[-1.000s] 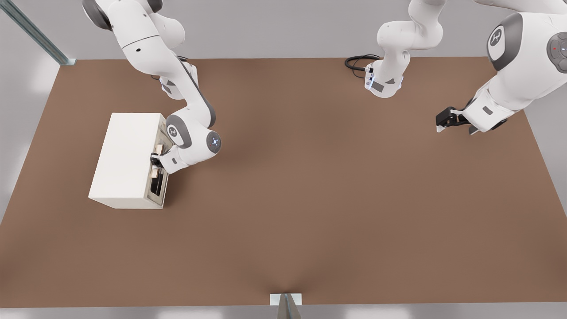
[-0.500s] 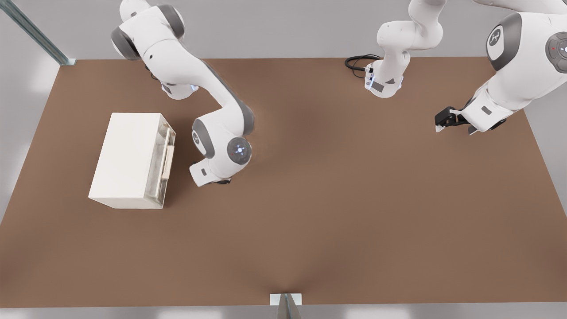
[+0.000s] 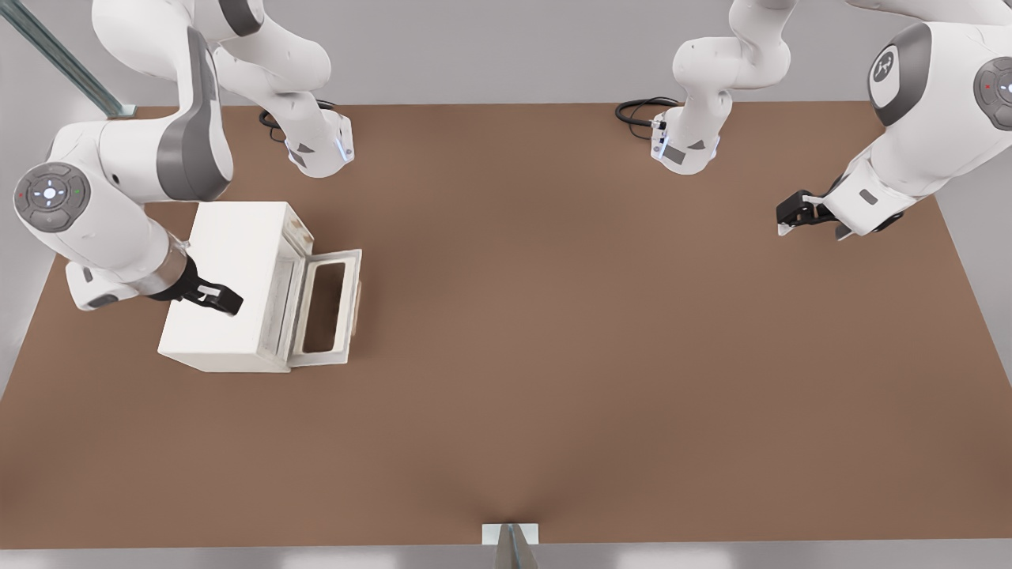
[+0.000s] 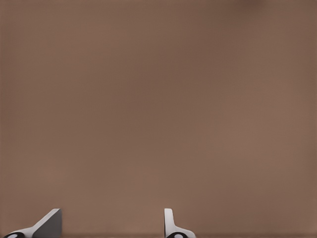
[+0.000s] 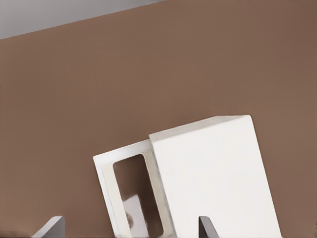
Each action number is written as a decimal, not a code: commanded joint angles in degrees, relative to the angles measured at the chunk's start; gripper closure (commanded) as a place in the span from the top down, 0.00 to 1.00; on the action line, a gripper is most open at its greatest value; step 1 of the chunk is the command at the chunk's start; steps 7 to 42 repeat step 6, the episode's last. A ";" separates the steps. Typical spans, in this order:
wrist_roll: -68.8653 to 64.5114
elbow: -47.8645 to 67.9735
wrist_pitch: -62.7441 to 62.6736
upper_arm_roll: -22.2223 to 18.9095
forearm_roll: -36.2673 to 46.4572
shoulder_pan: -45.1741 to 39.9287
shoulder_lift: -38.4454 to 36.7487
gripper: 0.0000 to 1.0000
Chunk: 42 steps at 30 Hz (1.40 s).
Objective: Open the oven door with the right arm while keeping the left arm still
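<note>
From the front view, the right arm (image 3: 118, 190) reached in from the front view's left, bent at its elbow, with its gripper (image 3: 223, 300) hanging above the top of the cream oven (image 3: 225, 280), near the box's near-left part. The gripper held nothing. The oven door (image 3: 326, 307) lay folded down and outward on the side of the oven away from the gripper, toward the front view's right, nearly flat over the brown table (image 3: 593, 356), its dark window facing up. The door was clear of the gripper, with only part of the width of the oven top between them.

In the right wrist view, the two fingertips (image 5: 207, 229) of the gripper (image 5: 130, 229) stood well spread, with bare space between them. Beyond them sat the oven (image 5: 213, 173), its plain top filling the area ahead of one finger, and the oven door (image 5: 130, 198) stretched out from the box's edge between the fingers' lines, its window opening showing the table (image 5: 148, 74) through it.

The left wrist view showed only the table (image 4: 158, 99) and the parked arm's fingertips.
</note>
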 commanded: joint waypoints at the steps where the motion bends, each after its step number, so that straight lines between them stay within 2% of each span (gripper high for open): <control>1: -20.89 0.06 0.04 -0.02 0.35 -0.01 -0.03 1.00; 42: -20.89 0.06 0.04 -0.20 0.35 -0.01 -0.03 1.00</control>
